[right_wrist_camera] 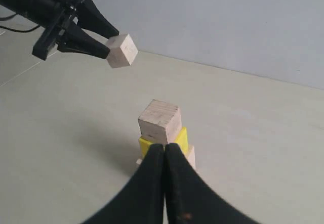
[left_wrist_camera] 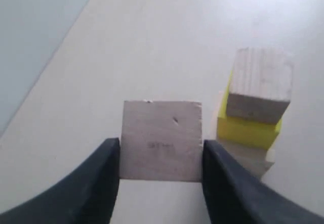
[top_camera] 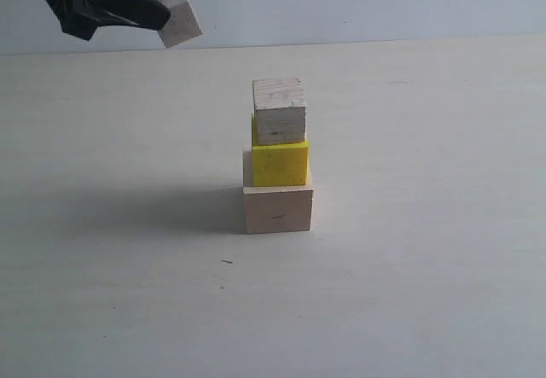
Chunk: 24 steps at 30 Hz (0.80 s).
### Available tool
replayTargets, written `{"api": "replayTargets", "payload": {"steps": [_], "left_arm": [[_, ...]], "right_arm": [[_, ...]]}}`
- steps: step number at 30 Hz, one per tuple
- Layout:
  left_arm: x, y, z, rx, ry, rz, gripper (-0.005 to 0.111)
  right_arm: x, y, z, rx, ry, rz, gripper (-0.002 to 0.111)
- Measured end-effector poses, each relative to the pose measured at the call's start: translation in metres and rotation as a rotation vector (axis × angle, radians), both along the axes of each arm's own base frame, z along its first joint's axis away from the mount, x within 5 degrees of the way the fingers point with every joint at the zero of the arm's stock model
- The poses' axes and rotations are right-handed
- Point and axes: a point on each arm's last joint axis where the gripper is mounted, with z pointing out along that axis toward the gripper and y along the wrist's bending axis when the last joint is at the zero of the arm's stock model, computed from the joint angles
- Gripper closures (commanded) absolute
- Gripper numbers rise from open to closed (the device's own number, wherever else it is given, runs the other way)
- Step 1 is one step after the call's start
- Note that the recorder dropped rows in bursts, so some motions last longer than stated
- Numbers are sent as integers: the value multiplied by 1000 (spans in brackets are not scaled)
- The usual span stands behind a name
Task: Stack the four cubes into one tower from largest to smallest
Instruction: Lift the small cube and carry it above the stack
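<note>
Three cubes stand stacked on the table (top_camera: 426, 267): large wood cube (top_camera: 278, 210), yellow cube (top_camera: 280, 163), medium wood cube (top_camera: 280, 111) on top. At ten o'clock from them, the left gripper (left_wrist_camera: 161, 155) pinches the small wood cube (top_camera: 180, 14) in the air. The right gripper (right_wrist_camera: 165, 153) is pressed together, holding nothing.

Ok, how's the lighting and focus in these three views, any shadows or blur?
Exterior view: even, soft light; the stack throws a faint shadow to its left on the table. Left wrist view: the held cube is sharp, the stack behind softer. Right wrist view: the shut right end effector is a dark blur over the lower stack.
</note>
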Motion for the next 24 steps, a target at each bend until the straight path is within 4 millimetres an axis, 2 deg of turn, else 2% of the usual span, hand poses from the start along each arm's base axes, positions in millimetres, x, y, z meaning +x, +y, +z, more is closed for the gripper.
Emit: {"api": "replayTargets", "payload": {"steps": [6, 10, 13, 20, 24], "left_arm": [[-3, -7, 30, -27, 2, -37, 107], [-9, -22, 39, -3, -3, -69, 107], [-13, -36, 39, -6, 17, -95, 107], [-5, -60, 16, 31, 124, -126, 107], [-7, -72, 17, 65, 124, -156, 107]], "right_arm": [[0, 0, 0, -3, -3, -1, 108], [1, -1, 0, -9, -10, -4, 108], [1, -1, 0, -11, -13, -5, 108], [1, -1, 0, -11, -13, -5, 108], [1, -1, 0, -11, -13, -5, 108]]}}
